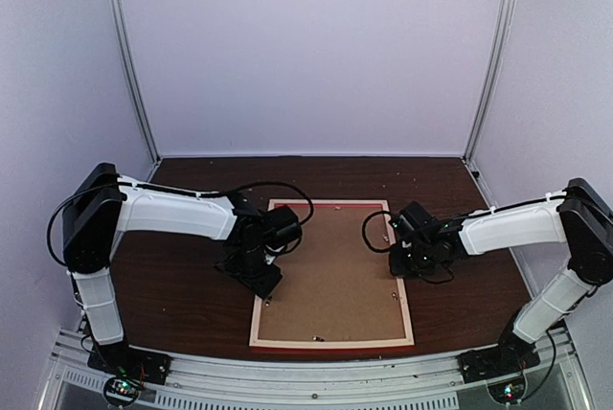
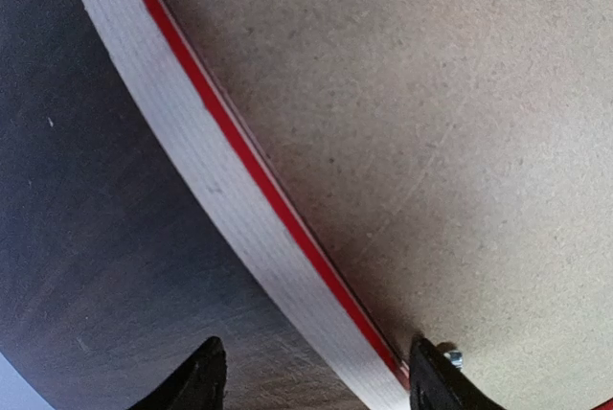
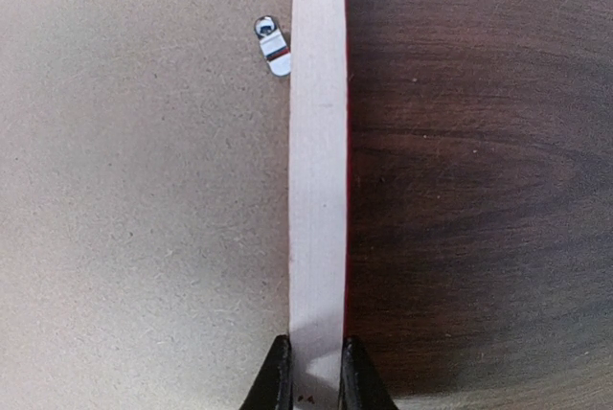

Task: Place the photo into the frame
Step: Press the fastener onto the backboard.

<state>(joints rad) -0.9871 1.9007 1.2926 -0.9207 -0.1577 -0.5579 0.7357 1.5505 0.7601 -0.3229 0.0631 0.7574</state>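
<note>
Frame [image 1: 335, 342] lies flat on the counter [image 1: 182, 295], pale wood back side up, between the 2 arms, its long axis running from the arm bases toward the far wall. A brown backing board [image 1: 330, 276] fills the opening from rail to rail. Photo: not visible in any of the 3 views; whether it sits beneath the board cannot be told. The left pincer [image 2: 316, 362] is released: its jaws stand wide apart and straddle the left long rail, 1 fingertip over the bare counter, the other at the red inner edge where the board begins. Neither jaw presses the rail. The right pincer [image 3: 313, 357] is clenched on the right long rail, with both jaws tight against the sides of the pale strip and the rail running straight away from the wrist camera. A small metal tab [image 3: 272, 46] lies on the board just beside that rail, farther along it. Governing relation: each long rail lies directly under its own arm's pincer, parallel to the frame's long axis, so the 2 arms are equally near and work from opposite sides. Judgement: the right arm alone has hold of the frame; any lift or shift of the frame calls for the left jaws to close on their rail first.
</note>
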